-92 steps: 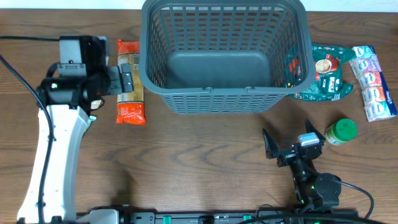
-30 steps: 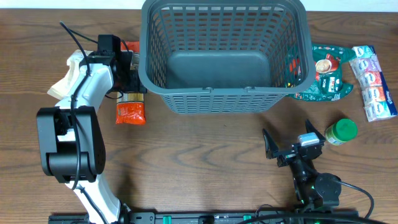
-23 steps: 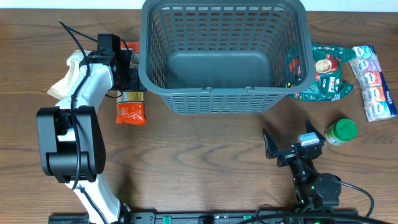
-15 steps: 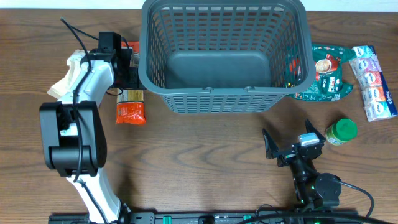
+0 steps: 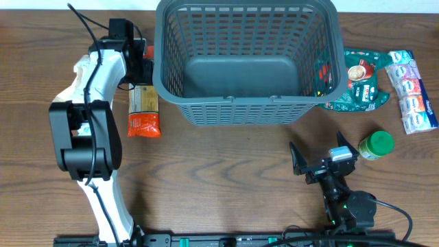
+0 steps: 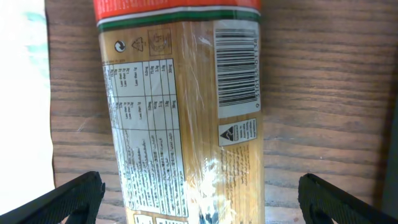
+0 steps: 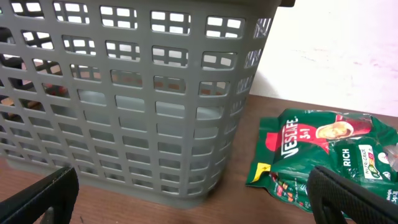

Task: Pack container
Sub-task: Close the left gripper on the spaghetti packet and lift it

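Note:
The container (image 5: pixel 247 110) is a large dark grey lattice basket at the back middle of the table; it holds nothing, and its wall shows in the right wrist view (image 7: pixel 124 93). A long pasta packet with orange ends (image 5: pixel 143 110) lies left of it, filling the left wrist view (image 6: pixel 186 112). My left gripper (image 5: pixel 140 58) is open directly over the packet's middle, fingertips either side of it (image 6: pixel 199 196), not touching. My right gripper (image 5: pixel 319 154) is open and holds nothing near the front edge (image 7: pixel 193 199), pointing at the basket.
A green Nescafe pouch (image 5: pixel 360 82) lies right of the basket, also in the right wrist view (image 7: pixel 323 155). A strip of tissue packs (image 5: pixel 413 90) lies at the far right. A small green-lidded jar (image 5: pixel 376 145) stands beside my right gripper.
My left arm swung from the table's left side over to the pasta packet, then slid up along it toward its far end. The right arm has not moved.

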